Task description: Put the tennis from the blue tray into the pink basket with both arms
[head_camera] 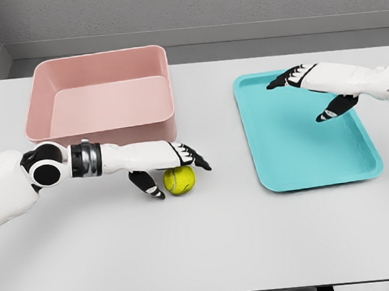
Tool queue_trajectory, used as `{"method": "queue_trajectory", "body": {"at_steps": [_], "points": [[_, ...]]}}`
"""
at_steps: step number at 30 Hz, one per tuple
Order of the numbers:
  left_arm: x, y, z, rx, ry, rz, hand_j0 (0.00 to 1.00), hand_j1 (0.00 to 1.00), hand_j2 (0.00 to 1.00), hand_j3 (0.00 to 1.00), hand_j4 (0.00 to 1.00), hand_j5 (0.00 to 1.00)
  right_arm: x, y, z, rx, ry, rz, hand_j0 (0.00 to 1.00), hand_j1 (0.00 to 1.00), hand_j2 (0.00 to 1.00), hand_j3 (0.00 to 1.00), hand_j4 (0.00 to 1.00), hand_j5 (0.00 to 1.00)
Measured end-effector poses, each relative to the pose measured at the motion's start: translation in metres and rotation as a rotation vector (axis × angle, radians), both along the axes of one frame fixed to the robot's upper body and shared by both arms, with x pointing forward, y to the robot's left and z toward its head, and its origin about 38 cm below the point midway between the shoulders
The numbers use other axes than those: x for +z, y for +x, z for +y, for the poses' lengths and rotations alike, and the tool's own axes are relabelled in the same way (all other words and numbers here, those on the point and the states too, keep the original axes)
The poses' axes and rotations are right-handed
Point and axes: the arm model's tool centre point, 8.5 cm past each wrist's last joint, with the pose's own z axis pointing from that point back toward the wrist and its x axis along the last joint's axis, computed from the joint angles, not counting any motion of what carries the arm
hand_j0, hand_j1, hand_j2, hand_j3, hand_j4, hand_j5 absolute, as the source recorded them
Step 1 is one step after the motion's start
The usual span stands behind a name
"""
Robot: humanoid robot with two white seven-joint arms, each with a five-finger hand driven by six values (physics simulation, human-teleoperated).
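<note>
Already the tennis ball [179, 180] is out of the blue tray [360, 165] and sits on the white tabletop [210, 246], just in front of the pink basket's [99, 72] near wall. So the first leg looks done; what remains, as I judge it, is a firm grasp, a lift over that wall, and a release inside the basket, which holds nothing yet.

Over the ball lies the left robot hand [172, 164], its fingers stretched across the top and its thumb hanging down at the ball's left side. They are loosely open around it rather than closed; whether any finger actually touches the ball I cannot tell. The right robot hand [312, 87] hovers above the tray's far half with fingers spread and thumb hanging, holding nothing.

For room: the ball is close to the basket's front wall, so the lift must be steep enough to clear the rim. A wide strip of bare tabletop separates basket and tray, and the near half of the tabletop is free too. The tray's raised lip and the basket's right corner are the edges to mind if the right arm crosses.
</note>
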Motion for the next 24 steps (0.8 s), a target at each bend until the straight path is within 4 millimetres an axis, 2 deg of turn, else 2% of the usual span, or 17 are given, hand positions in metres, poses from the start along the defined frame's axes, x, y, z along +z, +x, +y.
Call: {"method": "queue_trajectory", "body": {"at_steps": [3, 17, 24], "points": [[-0.0004, 0.0002, 0.0004, 0.001, 0.001, 0.001, 0.81, 0.81, 0.81, 0.81, 0.81, 0.81, -0.0007, -0.0002, 0.0, 0.0, 0.0, 0.002, 1.0, 1.0, 1.0, 1.0, 1.0, 1.0], [-0.0041, -0.0009, 0.0001, -0.005, 0.014, 0.008, 0.81, 0.81, 0.81, 0.81, 0.81, 0.81, -0.0009, -0.0001, -0.0001, -0.001, 0.0, 0.002, 1.0, 1.0, 1.0, 1.0, 1.0, 1.0], [-0.0064, -0.0023, -0.0002, -0.008, 0.019, 0.013, 0.7, 0.7, 0.7, 0.7, 0.7, 0.7, -0.0014, 0.0003, 0.0023, 0.003, 0.006, 0.002, 1.0, 1.0, 1.0, 1.0, 1.0, 1.0]]}}
